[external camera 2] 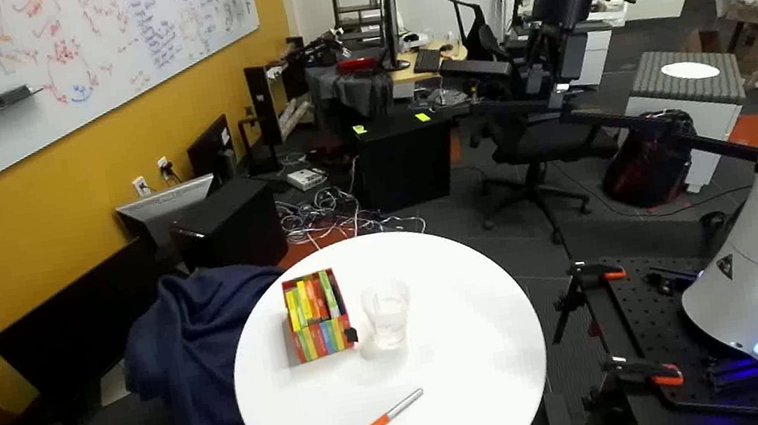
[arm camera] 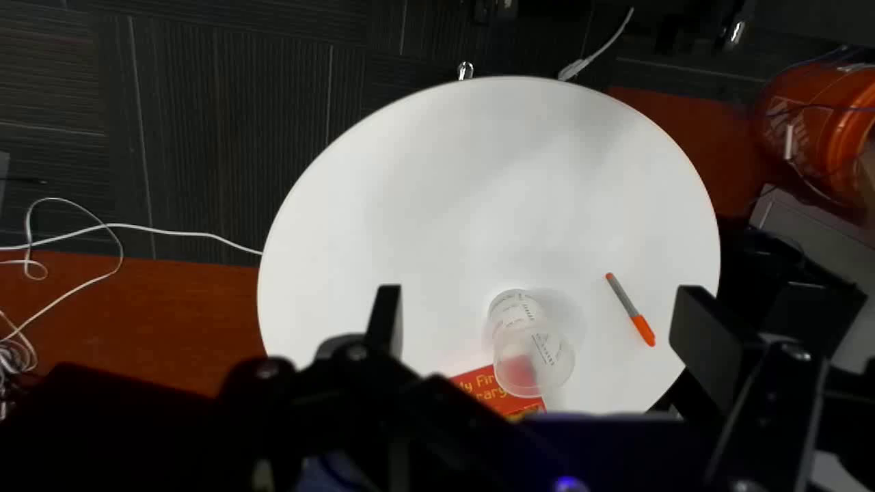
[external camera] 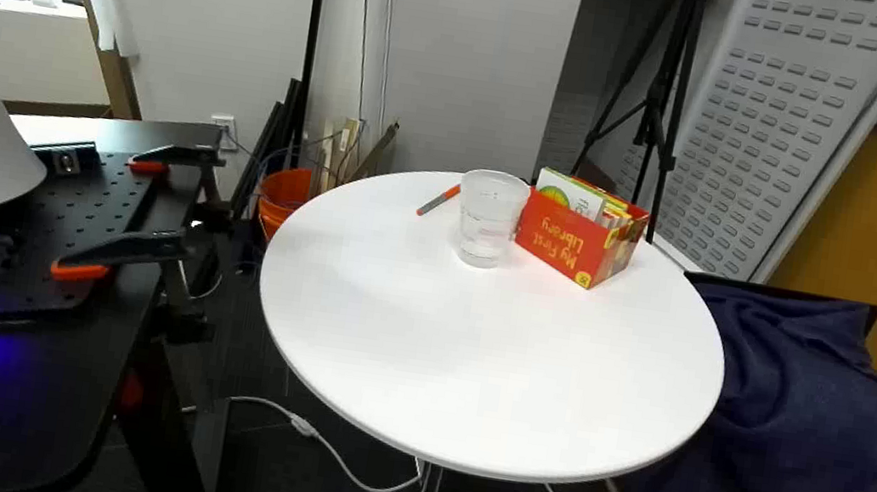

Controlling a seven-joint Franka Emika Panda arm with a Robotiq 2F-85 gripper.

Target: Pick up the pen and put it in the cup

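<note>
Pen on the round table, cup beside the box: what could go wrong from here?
The pen lies flat, fairly near the edge of the table, so a fumbled grasp might roll it off. The cup stands close beside the box, so the gripper, jaws wide apart, could bump either while delivering the pen.
</note>
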